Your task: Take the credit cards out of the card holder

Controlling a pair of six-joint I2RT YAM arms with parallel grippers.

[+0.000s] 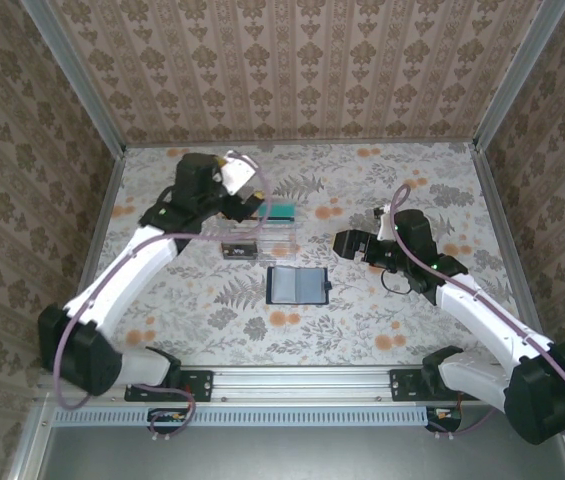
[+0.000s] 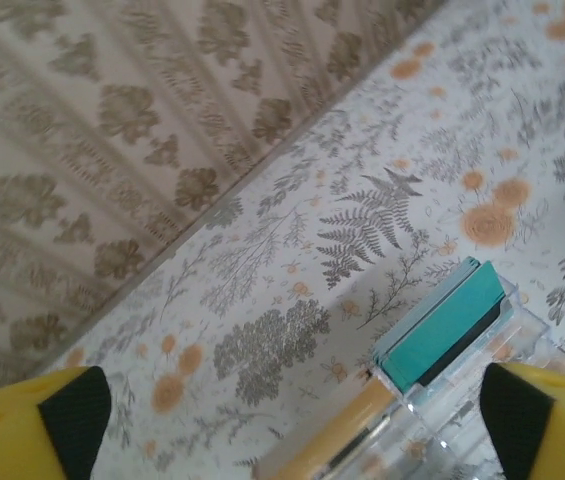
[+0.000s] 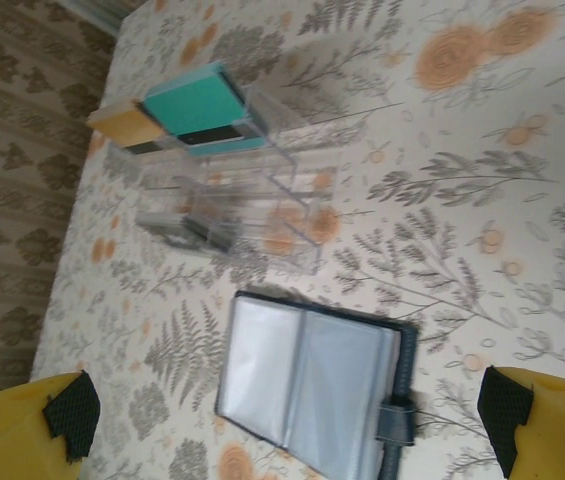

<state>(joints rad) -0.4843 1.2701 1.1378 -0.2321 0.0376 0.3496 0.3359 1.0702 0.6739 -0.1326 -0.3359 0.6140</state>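
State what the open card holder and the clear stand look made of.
Card holder: glossy translucent plastic sleeves catching glare, dark cover, perhaps fabric or leatherette. Clear stand: rigid transparent plastic, likely acrylic; the floral table pattern shows through.

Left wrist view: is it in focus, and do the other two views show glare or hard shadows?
Left wrist: soft throughout, the teal card readable but the clear stand below it smeared. Right wrist: sharper, pale sheen on the card holder sleeves. Top external: even light, faint shadows only.

Teal card (image 3: 190, 100): smooth matt plastic. Rack (image 3: 280, 212): clear glossy acrylic. Card holder (image 3: 302, 380) sleeves: frosted plastic. Table (image 3: 462, 200): matt print.
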